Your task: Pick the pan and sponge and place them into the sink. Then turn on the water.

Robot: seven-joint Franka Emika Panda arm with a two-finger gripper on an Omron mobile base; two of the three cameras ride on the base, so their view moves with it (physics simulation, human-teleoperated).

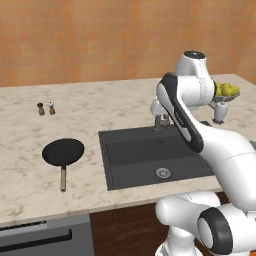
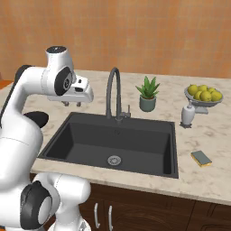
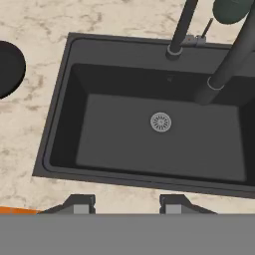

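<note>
A small round black pan (image 1: 63, 151) lies flat on the marble counter (image 1: 30, 185), to the left of the sink, with its straight wooden handle (image 1: 63, 178) pointing toward the counter's front edge. It looks rigid and fairly heavy toward the round end, so a hold on the handle near the bowl would likely tip least; the wood should slip less than the smooth dark rim. The sponge (image 2: 201, 158), a flat yellow block with a dark top, lies on the counter to the right of the sink, near its front corner. It is probably light and soft, and would squash under a pinch across its short sides.

Between them the dark sink (image 2: 63, 135) holds nothing but its silver drain (image 2: 114, 159); no water runs from the arched faucet (image 2: 113, 92). Behind are a potted plant (image 2: 147, 94), a bowl of lemons (image 2: 203, 94), and two small shakers (image 1: 46, 108) well left.

The gripper (image 2: 72, 103) hangs above the sink's left edge, pointing down, its two fingers a modest way apart and holding nothing.
</note>
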